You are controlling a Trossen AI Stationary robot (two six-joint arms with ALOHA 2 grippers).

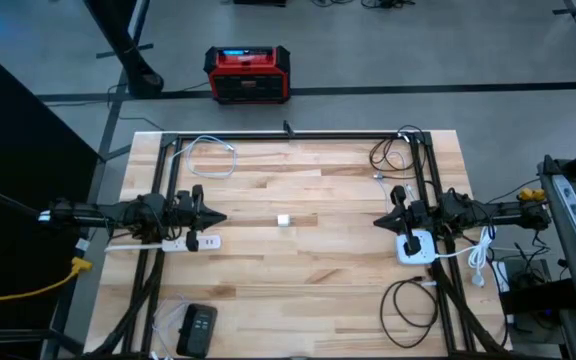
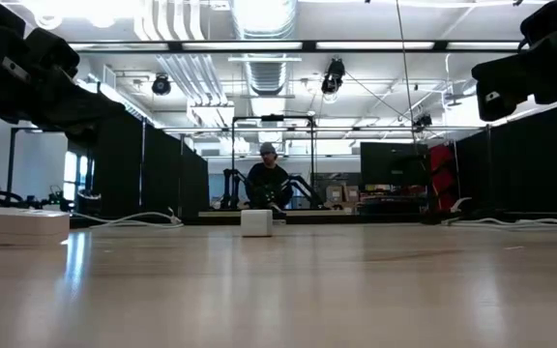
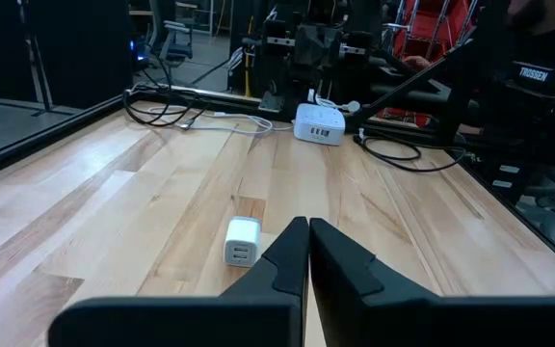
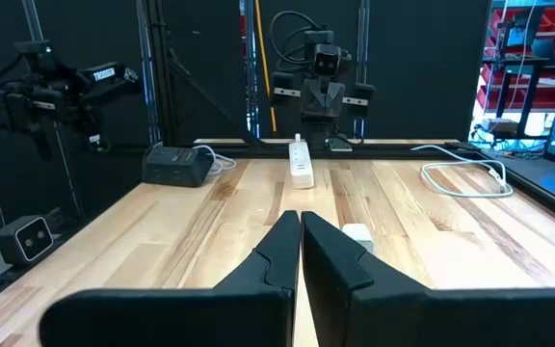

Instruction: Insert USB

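A small white charger cube (image 1: 283, 220) lies on the wooden table's middle, midway between both arms; the left wrist view shows two USB ports on the cube's (image 3: 242, 241) face. A coiled white cable (image 1: 208, 155) lies at the far left. My left gripper (image 1: 223, 216) hovers shut at the table's left, pointing level toward the cube, touching nothing. My right gripper (image 1: 376, 222) hovers shut at the right, also level and pointing at the cube (image 4: 357, 234), with nothing held.
A white power strip (image 1: 183, 241) lies under the left arm, a white multi-socket block (image 1: 415, 246) under the right. Black cables lie at the far right (image 1: 393, 152) and near right (image 1: 408, 300). A black box (image 1: 198, 328) sits near left. A person sits beyond the table (image 2: 267, 179).
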